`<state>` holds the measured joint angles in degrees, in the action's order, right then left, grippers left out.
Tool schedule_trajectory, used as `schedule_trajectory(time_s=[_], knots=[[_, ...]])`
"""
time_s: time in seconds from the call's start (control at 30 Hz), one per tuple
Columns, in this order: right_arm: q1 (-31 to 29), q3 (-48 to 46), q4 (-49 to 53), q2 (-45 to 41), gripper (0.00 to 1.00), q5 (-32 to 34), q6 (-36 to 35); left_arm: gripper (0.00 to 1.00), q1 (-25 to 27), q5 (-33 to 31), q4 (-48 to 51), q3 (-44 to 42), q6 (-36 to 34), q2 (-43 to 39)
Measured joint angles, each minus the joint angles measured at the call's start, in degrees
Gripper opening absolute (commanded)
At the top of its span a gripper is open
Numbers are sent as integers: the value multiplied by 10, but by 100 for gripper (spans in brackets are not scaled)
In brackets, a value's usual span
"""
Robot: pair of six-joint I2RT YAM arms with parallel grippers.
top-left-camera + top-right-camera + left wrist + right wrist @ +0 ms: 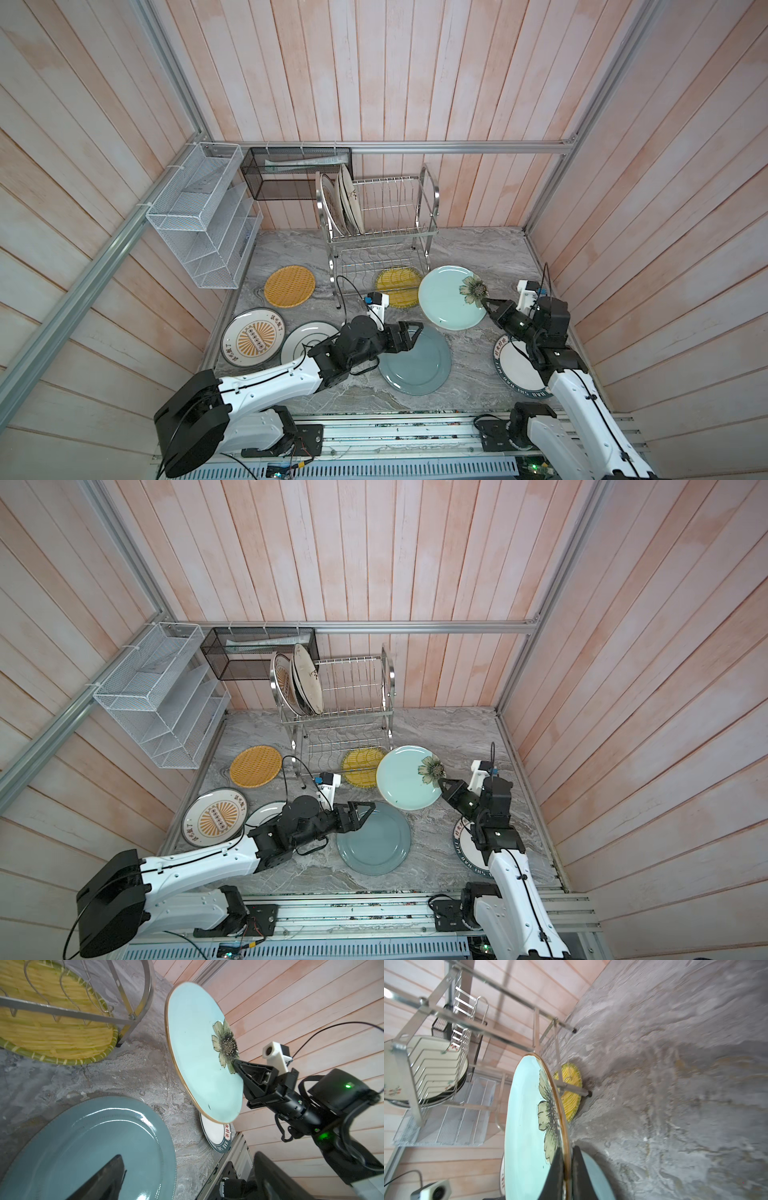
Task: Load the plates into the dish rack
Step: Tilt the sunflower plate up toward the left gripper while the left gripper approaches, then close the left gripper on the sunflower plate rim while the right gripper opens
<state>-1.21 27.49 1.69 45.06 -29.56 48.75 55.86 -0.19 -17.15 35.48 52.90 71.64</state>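
My right gripper [486, 303] [568, 1155] is shut on the rim of a pale celadon plate [444, 297] [197, 1047] with a flower print. The plate is lifted and tilted in front of the dish rack [432, 195]. Three plates [349, 199] stand in the rack's upper tier at its left end. My left gripper [417, 337] [187, 1167] hangs open above a grey-blue plate [419, 365] lying flat, with nothing in its jaws.
Flat on the marble lie a yellow woven plate [289, 286], another [397, 286] under the rack, a sunburst plate [253, 337], a white plate [305, 338] under my left arm and a teal-rim plate [515, 370] under my right. A white mesh organiser [203, 216] and a black basket [295, 170] hang on the walls.
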Motion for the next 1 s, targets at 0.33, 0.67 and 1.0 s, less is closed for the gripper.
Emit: schedule_trajectory(time_s=[0.33, 0.67, 1.0], knots=[[-68, -2, -2, -14, 0, 10, 40, 56, 21, -85, -7, 36, 118, 55], [-76, -7, -3, -27, 0, 15, 44, 24, 27, -127, -3, 45, 201, 68], [-78, -12, -3, -35, 0, 16, 43, 20, 30, -139, -44, 45, 237, 87]])
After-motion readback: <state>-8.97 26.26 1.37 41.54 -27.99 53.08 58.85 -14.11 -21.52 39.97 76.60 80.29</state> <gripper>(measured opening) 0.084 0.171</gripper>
